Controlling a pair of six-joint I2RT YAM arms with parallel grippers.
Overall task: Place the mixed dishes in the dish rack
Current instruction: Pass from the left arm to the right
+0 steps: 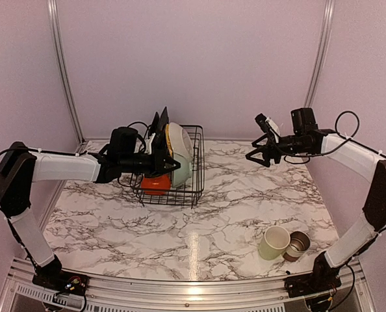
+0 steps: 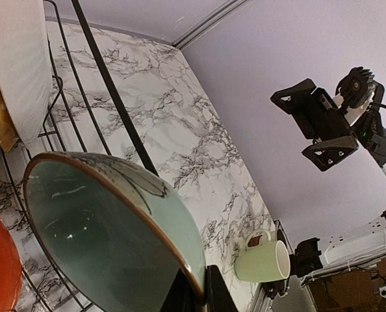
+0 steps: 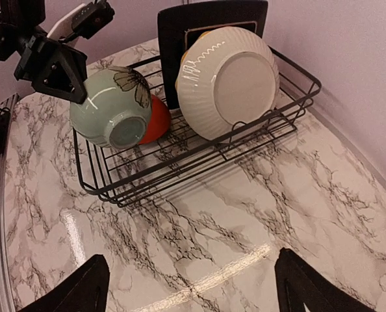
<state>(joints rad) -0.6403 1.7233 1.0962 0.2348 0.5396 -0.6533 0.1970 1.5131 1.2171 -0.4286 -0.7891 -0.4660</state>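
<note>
Top external: left arm [image 1: 63, 167] extended, claw [image 1: 169, 166] gripping bowl [image 1: 184, 174].

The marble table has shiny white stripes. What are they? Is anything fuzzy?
Top view: glare from a light streaks the white marble table near its front edge. Right wrist view: the same glare, all sharp. Left wrist view: the pale green glazed bowl is close, slightly soft, with glints inside.

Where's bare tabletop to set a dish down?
Free: the marble between the dish rack and the pale green mug, and right of the rack under the right claw. Crowded: inside the rack, where the left claw holds a green bowl.
</note>
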